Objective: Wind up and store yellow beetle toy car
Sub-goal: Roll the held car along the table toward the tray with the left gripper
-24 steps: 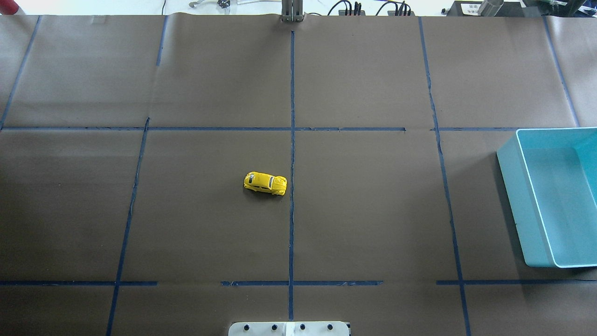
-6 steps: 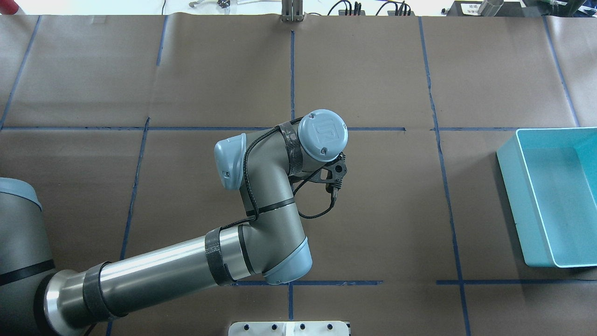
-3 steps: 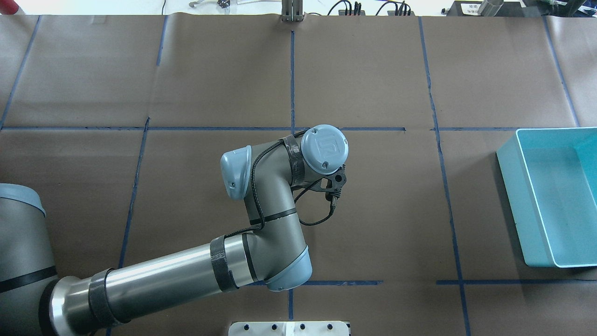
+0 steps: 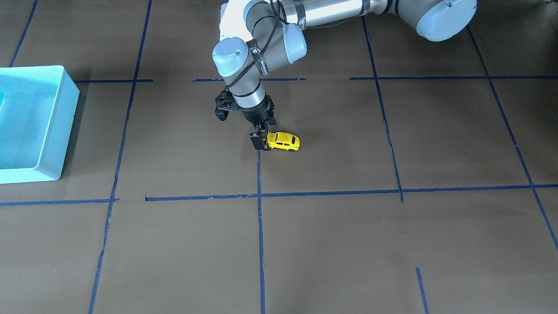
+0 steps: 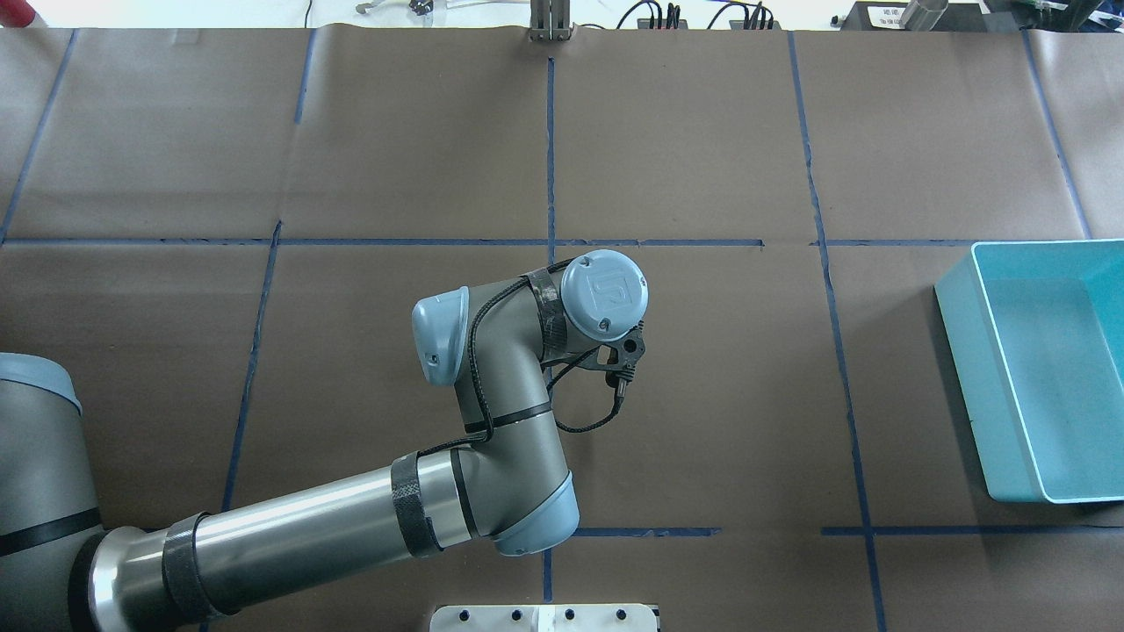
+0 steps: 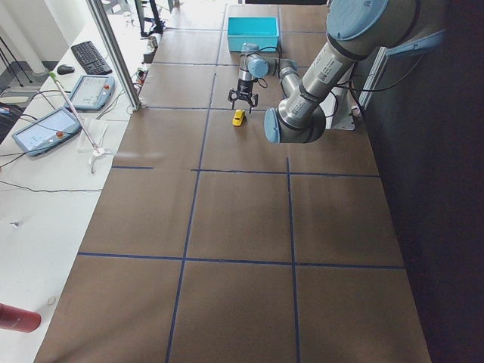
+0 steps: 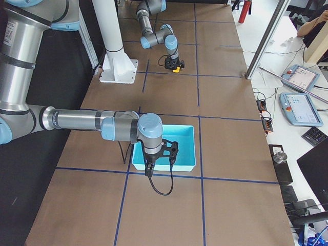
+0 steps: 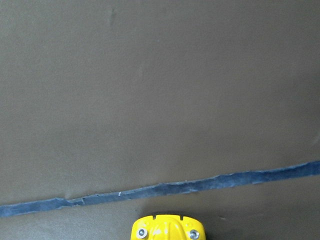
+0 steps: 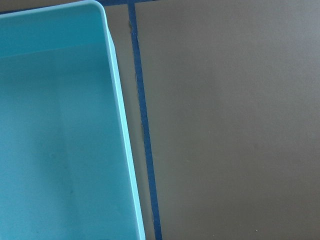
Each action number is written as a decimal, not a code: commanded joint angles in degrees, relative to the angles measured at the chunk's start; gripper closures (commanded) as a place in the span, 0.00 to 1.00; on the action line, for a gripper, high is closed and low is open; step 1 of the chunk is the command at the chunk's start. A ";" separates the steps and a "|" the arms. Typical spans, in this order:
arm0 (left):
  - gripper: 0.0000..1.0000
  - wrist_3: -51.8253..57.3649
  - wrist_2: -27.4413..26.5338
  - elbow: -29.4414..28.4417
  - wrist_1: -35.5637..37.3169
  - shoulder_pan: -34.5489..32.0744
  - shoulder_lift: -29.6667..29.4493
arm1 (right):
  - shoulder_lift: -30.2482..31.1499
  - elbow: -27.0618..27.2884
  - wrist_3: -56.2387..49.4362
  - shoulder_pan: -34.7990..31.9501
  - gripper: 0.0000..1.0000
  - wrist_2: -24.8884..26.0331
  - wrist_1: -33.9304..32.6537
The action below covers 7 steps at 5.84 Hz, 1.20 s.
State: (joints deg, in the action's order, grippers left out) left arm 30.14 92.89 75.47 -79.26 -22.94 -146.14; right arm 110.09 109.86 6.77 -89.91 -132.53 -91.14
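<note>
Zero steps done: left end effector (image 4: pixel 262 145) down at the yellow beetle toy car (image 4: pixel 284 141), still open. Winding and the turquoise bin (image 4: pixel 59 126) lie ahead.

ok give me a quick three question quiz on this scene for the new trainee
1. True or false: the yellow beetle toy car stands on the table, outside the turquoise bin.
2. The left claw is: A) down at one end of the car, B) inside the bin, C) off past the table's edge.
3. Why does the overhead view not show the car?
Key: 1 true. 2 A. 3 The left arm covers it.
</note>
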 commanded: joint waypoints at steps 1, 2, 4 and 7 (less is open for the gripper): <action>0.06 0.01 -0.25 -0.06 -1.33 -0.26 0.68 | 0.39 0.00 0.00 0.00 0.00 -0.01 0.08; 0.08 0.01 -0.16 -0.06 -1.68 -0.35 0.86 | 0.30 0.01 0.00 0.00 0.00 -0.01 0.08; 0.60 -0.26 0.27 -0.06 -1.86 -0.35 0.86 | -0.31 0.27 0.00 0.00 0.00 0.08 0.17; 1.00 -1.74 1.32 0.56 -1.95 -0.35 0.86 | -0.40 0.44 0.00 0.00 0.00 0.17 0.17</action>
State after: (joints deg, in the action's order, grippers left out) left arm 29.25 93.67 75.69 -81.15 -23.29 -145.28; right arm 109.73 110.19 6.77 -89.91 -132.41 -90.98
